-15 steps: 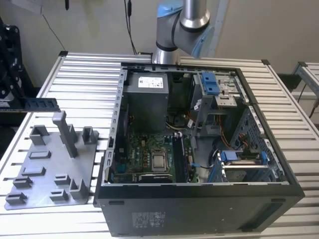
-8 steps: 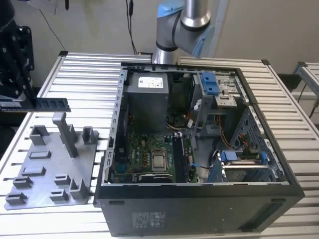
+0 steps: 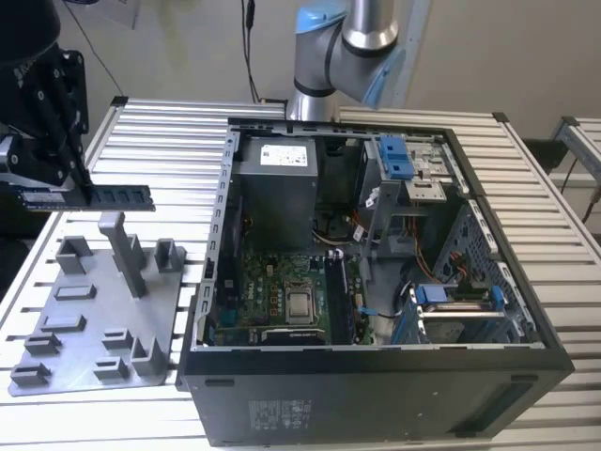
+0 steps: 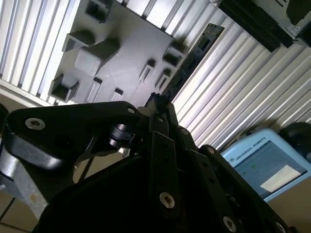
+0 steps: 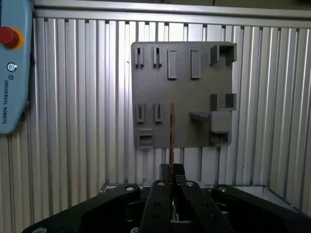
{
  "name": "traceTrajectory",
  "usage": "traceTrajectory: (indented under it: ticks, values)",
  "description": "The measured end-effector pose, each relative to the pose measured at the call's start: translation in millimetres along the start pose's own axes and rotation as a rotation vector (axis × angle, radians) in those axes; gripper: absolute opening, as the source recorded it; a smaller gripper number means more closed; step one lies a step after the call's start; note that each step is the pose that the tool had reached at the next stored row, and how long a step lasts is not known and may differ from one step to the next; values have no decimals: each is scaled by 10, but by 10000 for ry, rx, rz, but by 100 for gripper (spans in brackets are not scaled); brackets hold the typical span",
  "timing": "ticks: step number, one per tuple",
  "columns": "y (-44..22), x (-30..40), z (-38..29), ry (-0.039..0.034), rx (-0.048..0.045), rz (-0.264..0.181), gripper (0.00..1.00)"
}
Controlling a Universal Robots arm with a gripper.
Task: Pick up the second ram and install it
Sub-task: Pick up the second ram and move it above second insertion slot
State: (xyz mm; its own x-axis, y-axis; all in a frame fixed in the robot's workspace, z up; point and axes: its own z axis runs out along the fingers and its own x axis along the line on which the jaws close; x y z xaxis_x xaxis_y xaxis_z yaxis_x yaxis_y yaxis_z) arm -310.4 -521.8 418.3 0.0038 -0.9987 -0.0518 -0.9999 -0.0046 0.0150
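The second ram [image 3: 111, 196] is a thin dark stick held level in the air at the exterior view's left, above the grey holder plate [image 3: 94, 324]. My gripper [image 3: 79, 191] is shut on the middle of it. In the second wrist view the ram [image 4: 193, 56] juts out from the fingertips of the gripper [image 4: 159, 101] over the slatted table. The first wrist view shows the ram [image 5: 172, 128] edge-on as a thin line rising from the gripper [image 5: 172, 169], in front of the holder plate [image 5: 182, 92].
An open computer case [image 3: 376, 235] lies at the middle and right of the exterior view, with the green motherboard [image 3: 282, 291] on its floor. A blue teach pendant [image 5: 14, 63] rests on the slatted table beside the holder plate. The arm's base [image 3: 343, 47] stands behind the case.
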Motion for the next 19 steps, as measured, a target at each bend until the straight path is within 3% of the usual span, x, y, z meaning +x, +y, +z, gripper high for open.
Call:
traceTrajectory:
  ticks: [8,19]
  values:
    - [-223,1,-3,0,0,-29,14]
    - [-481,2,-7,1,-2,-56,14]
